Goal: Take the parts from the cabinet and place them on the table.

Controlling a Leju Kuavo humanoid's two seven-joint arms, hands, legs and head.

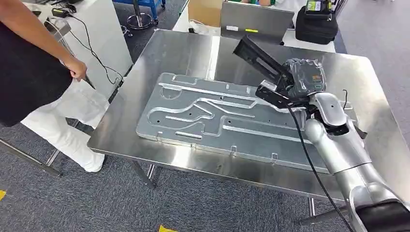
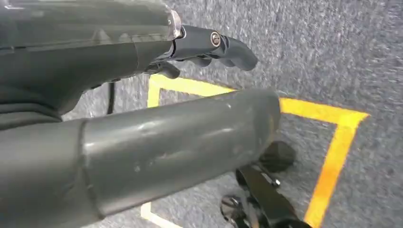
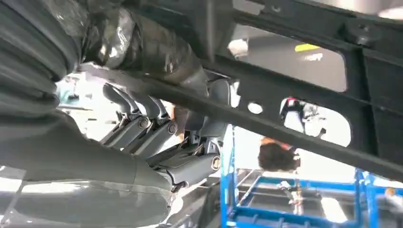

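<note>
As the part is carried over the table, these points are noted.
Part: a black bracket (image 1: 258,57) is held above the table's (image 1: 164,48) far right area, over a large metal plate (image 1: 212,121).
Right hand (image 1: 302,79): closed around the bracket's middle.
Axis: the long axis is run through the hand up and away to the far left, tilted.
Left hand (image 2: 209,45): hung low over the carpet; nothing is held, its fingers lightly curled, and it is open.
Nearer hand: the right, judged.

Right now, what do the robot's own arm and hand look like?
The right arm is smooth, rounded silver shells with dark gaps at the joints and a thin black cable running along it. The right hand has a grey ribbed cover with a small orange mark, and darker jointed fingers.
</note>
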